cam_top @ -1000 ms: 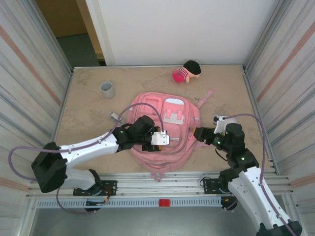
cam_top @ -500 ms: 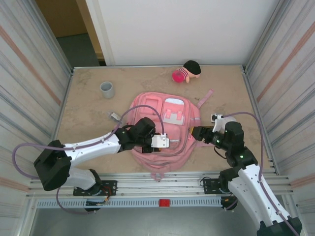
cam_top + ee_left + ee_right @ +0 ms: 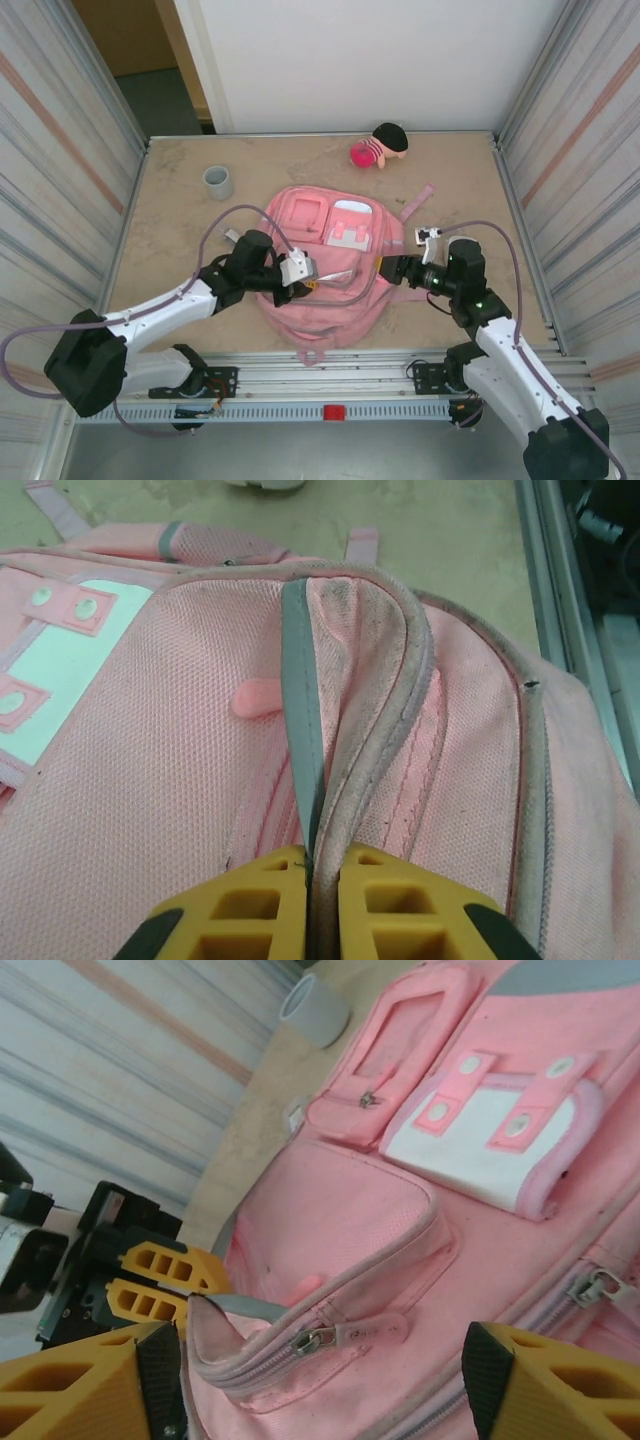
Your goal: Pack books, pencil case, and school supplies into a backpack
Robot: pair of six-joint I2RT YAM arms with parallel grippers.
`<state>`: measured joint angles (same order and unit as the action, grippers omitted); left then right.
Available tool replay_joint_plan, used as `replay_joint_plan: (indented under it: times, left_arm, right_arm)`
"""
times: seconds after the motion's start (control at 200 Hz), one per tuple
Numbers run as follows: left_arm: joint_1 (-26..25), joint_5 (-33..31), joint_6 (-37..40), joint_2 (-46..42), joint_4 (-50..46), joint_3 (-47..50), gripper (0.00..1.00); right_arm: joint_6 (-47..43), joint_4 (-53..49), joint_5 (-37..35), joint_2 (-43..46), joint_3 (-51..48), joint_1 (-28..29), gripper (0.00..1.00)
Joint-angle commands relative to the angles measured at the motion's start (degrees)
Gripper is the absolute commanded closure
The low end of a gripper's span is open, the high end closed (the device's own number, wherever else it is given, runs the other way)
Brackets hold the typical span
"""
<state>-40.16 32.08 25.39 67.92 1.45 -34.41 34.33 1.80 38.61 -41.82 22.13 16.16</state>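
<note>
Left fingers [image 3: 240,905] pinched tight on grey-trimmed flap [image 3: 300,690] of backpack [image 3: 335,300]; right fingers [image 3: 60,1400] spread wide, empty, at its 3 o'clock. Liable to slip off thin fabric under a hard pull.

Blocked across the middle of the table [image 3: 165,230] by the large pink backpack [image 3: 330,315], lying flat and reaching nearly to the near rail [image 3: 330,372]. Crowded at its near-left side by the left gripper [image 3: 300,272], clamped on a grey-edged fold, and at its right side by the right gripper [image 3: 392,268], spread wide just beside the fabric. Open at the far left apart from a grey cup [image 3: 218,181] and a small white item [image 3: 233,237] beside the backpack. Open along the far edge but for a plush doll [image 3: 378,146]. Hemmed left and right by ribbed side walls [image 3: 60,160].
</note>
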Motion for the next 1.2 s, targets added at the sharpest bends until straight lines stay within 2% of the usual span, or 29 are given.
replay_joint_plan:
  times: [0.0, 0.115, 0.371, 0.656, 0.897, 1.112, 1.193]
  left_arm:
    - [0.91, 4.52, -3.22, -1.94, 7.02, 0.21, 0.89]
    - [1.23, 5.14, -3.59, -1.3, 7.52, 0.2, 0.89]
    - [1.31, 5.76, -3.71, -0.87, 7.61, -0.29, 0.89]
    - [1.38, 5.53, -3.73, -0.35, 8.05, -0.48, 0.89]
    - [1.4, 5.44, -4.04, 0.99, 8.64, -0.86, 0.89]
    - [1.4, 5.56, -4.63, 1.69, 9.1, -1.09, 0.89]
    - [1.37, 5.63, -4.64, 1.62, 8.92, -1.19, 0.89]
  right_arm:
    - [1.22, 4.66, 3.25, -2.83, 0.31, 0.45, 0.2]
    - [1.21, 8.3, 6.16, -6.78, 0.89, 1.73, 0.18]
    - [-3.87, 9.43, 8.07, -14.58, 4.48, 5.38, 0.18]
    - [-8.41, 8.55, 8.51, -21.34, 7.46, 5.63, 0.17]
    - [-11.32, 0.64, 15.61, -20.87, 9.42, 5.66, 0.26]
    - [-14.56, -6.62, 15.69, -17.77, 9.77, 5.66, 0.38]
    - [-15.96, -9.03, 15.49, -17.43, 10.64, 5.63, 0.38]
